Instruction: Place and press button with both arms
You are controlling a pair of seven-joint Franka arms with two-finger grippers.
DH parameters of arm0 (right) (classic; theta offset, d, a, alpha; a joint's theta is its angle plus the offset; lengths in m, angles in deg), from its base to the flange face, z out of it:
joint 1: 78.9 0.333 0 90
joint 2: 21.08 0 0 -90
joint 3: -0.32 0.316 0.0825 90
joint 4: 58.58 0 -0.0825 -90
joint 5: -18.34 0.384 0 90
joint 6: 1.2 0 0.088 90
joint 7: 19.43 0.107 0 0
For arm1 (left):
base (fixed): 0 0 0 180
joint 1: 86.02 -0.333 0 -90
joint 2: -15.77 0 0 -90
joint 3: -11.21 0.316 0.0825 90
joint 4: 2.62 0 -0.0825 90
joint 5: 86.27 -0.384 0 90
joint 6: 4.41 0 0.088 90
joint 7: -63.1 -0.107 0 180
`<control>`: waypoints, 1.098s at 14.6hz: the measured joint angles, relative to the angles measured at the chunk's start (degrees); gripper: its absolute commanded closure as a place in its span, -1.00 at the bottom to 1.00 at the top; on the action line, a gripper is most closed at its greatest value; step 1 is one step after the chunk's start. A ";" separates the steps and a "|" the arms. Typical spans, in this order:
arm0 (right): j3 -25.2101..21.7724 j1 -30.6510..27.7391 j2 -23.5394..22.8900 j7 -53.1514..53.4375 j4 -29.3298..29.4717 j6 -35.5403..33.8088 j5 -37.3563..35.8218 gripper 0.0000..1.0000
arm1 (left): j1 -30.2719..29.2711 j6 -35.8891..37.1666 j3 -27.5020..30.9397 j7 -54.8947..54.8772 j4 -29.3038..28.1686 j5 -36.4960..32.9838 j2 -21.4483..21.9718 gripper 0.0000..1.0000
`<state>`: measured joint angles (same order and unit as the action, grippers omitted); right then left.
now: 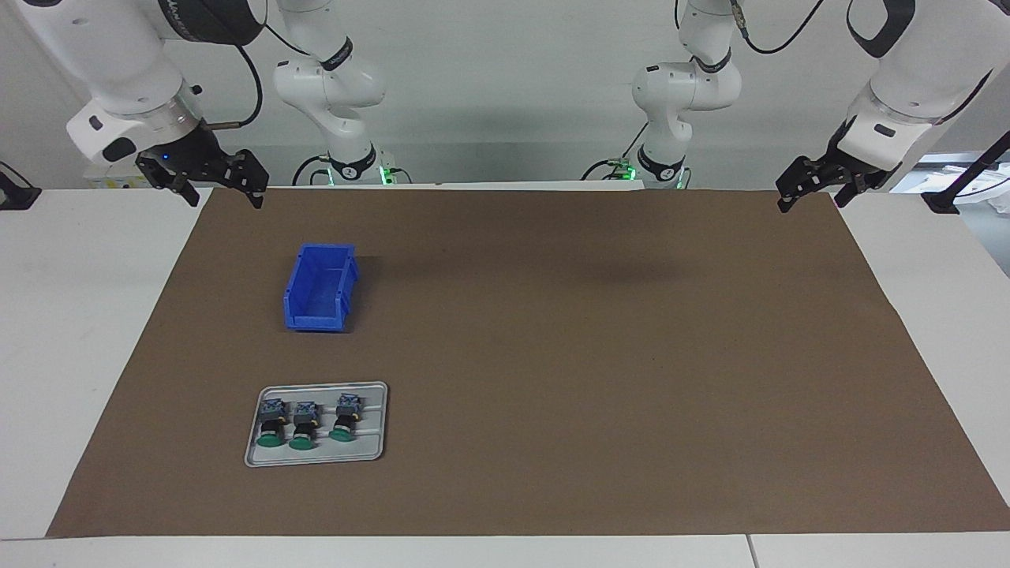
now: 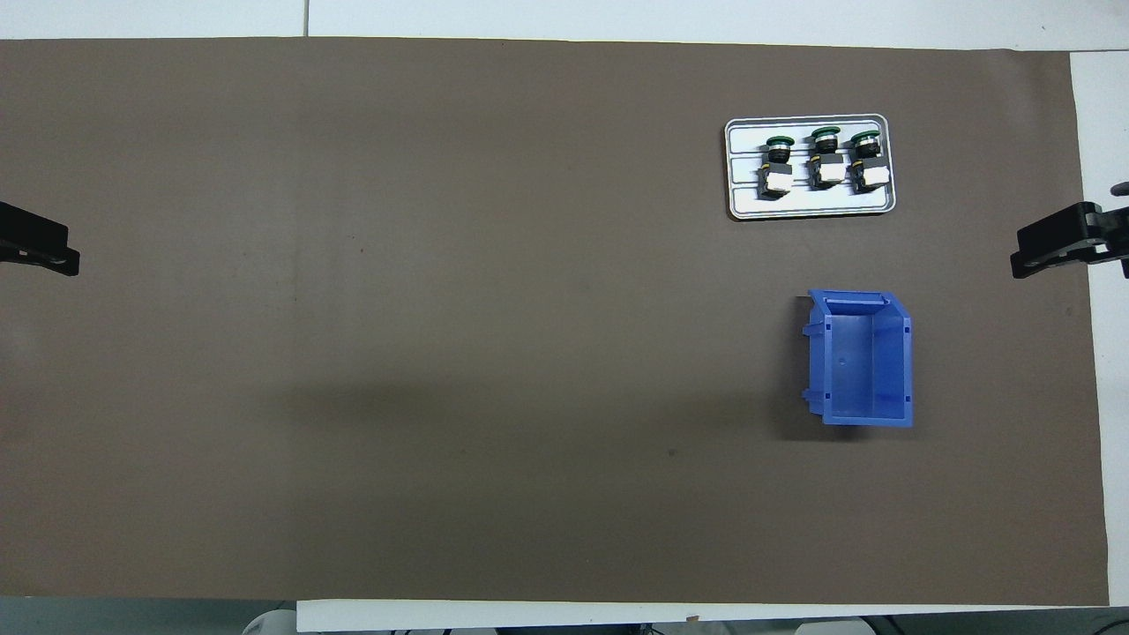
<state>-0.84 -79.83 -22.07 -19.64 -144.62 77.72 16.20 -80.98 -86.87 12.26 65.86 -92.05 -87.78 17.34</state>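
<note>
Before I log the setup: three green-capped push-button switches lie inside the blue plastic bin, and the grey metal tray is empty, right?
Not quite. The three green-capped push-button switches lie on the grey metal tray, and the blue plastic bin, nearer to the robots than the tray, is the empty one. The overhead view shows it.

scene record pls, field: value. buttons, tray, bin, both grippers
buttons: three, lying side by side on the tray, green caps pointing away from the robots
tray: grey, on the brown mat, toward the right arm's end
bin: blue, nothing visible inside, nearer to the robots than the tray
right gripper: open, raised over the mat's right side, holds nothing
left gripper: open, raised over the mat's left side, holds nothing
progress: no button picked up yet
</note>
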 measured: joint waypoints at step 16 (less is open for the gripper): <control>0.45 8.58 -25.20 6.89 1.33 35.53 4.01 -0.91 | 0.63 0.00 0.25 0.04 0.00 0.00 0.16 -1.00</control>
<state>-0.38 -71.25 -47.27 -12.75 -143.29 113.24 20.21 -80.34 -86.87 12.50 65.90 -92.05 -87.78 17.50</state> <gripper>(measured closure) 0.013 0.000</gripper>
